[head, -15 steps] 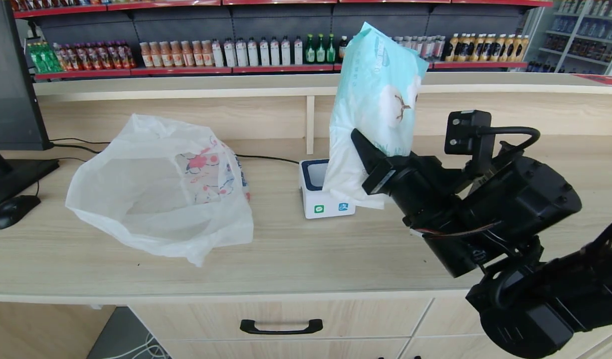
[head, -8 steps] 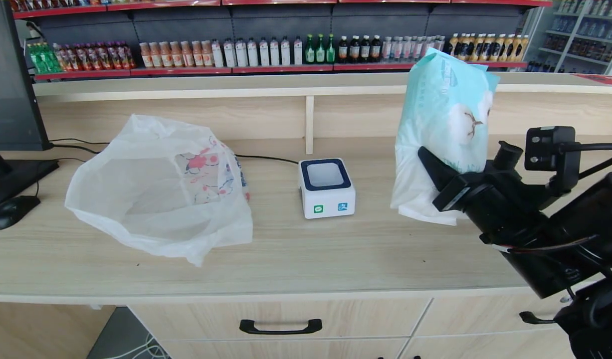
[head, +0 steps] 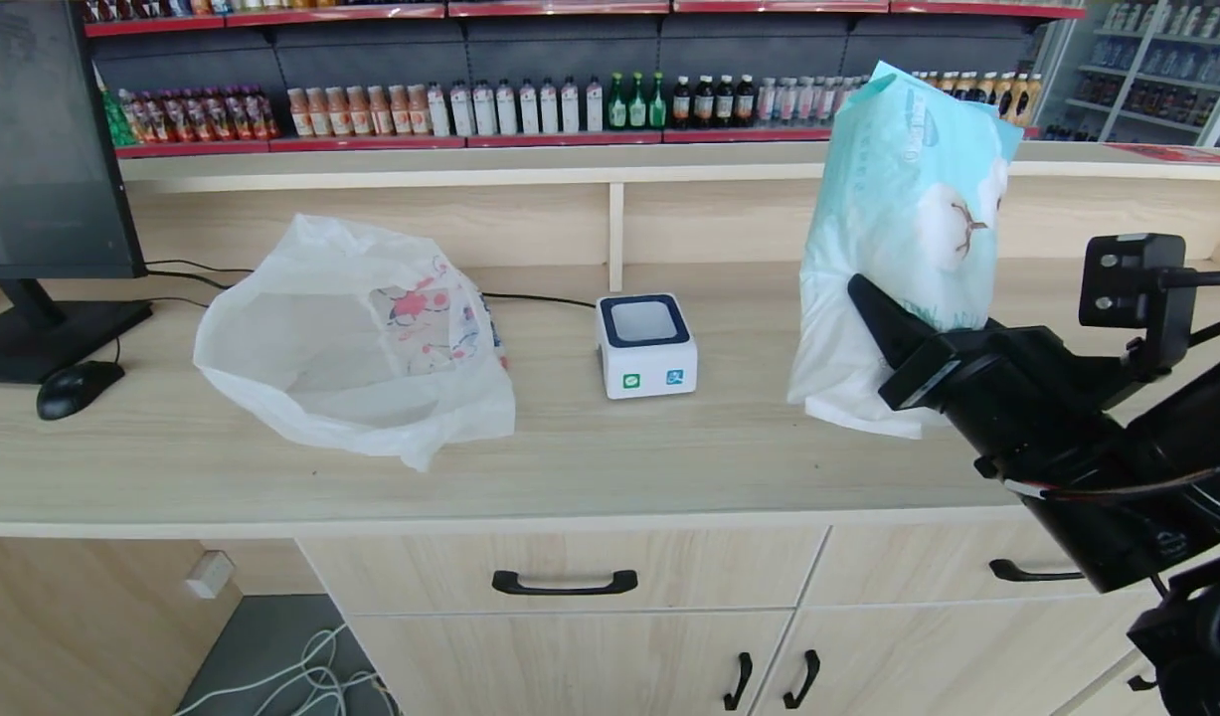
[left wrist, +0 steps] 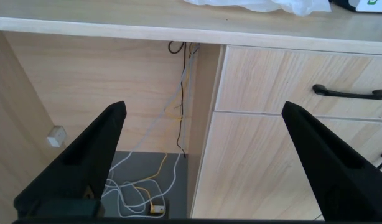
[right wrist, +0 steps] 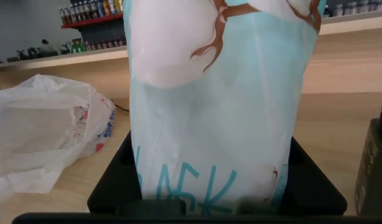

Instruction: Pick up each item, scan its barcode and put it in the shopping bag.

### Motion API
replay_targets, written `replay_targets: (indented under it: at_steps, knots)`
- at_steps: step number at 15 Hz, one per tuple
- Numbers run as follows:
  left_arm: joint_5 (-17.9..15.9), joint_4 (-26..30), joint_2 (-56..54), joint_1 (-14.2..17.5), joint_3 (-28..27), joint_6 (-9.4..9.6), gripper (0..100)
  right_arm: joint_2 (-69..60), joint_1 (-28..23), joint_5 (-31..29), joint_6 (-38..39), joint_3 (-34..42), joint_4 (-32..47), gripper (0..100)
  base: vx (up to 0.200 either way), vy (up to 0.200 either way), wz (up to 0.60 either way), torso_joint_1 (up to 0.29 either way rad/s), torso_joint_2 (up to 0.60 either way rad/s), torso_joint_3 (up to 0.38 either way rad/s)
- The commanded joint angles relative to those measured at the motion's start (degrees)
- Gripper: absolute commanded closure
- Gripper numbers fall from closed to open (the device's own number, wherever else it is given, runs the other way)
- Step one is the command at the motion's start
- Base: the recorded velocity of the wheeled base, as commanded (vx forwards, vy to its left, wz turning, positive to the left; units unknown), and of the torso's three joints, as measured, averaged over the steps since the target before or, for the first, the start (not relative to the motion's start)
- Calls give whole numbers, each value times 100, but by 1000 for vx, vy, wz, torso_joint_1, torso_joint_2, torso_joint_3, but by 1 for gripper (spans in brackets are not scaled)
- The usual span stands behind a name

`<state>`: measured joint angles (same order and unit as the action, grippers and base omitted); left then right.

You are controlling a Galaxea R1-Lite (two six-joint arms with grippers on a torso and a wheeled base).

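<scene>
– Tissue pack (head: pixel 903 219), where is it?
– Upright, right of the scanner (head: pixel 645 343), over the counter (head: pixel 669 447). The right gripper (head: pixel 908 323) is clamped on its lower part, I think to leave its faces free for scanning.
– And the left gripper (left wrist: pixel 203 143)?
– Fingers apart, empty, low beside the drawers, clear of the shopping bag (head: pixel 351 358).

Shopping bag (head: pixel 356 343) on counter (head: pixel 570 457), left of scanner (head: pixel 646 345), w/ scanner at ctr. Soft pack (head: pixel 898 229) right of scanner, in right gripper (head: pixel 908 308). Monitor (head: pixel 43 149) & mouse (head: pixel 73 388) far left. Bottle shelves (head: pixel 570 99) behind counter.
</scene>
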<state>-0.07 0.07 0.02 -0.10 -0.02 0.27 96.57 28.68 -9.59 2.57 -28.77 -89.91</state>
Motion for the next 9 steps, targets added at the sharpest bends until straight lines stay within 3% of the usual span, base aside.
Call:
replay_targets:
  at_steps: [1, 2, 9]
  knots:
    - [-1, 1, -2, 1, 2, 0, 0, 19, -3, 1, 6, -23, -9, 100, 0, 0, 0, 0, 0, 0]
    - [-1, 1, -2, 1, 2, 0, 0, 55, 6, 1, -2, -41, -9, 100, 0, 0, 0, 0, 0, 0]
    - [7, 1, -2, 1, 2, -18, 0, 98, 23, 1, -73, -533, -9, 100, 0, 200, 0, 10, 3, 1]
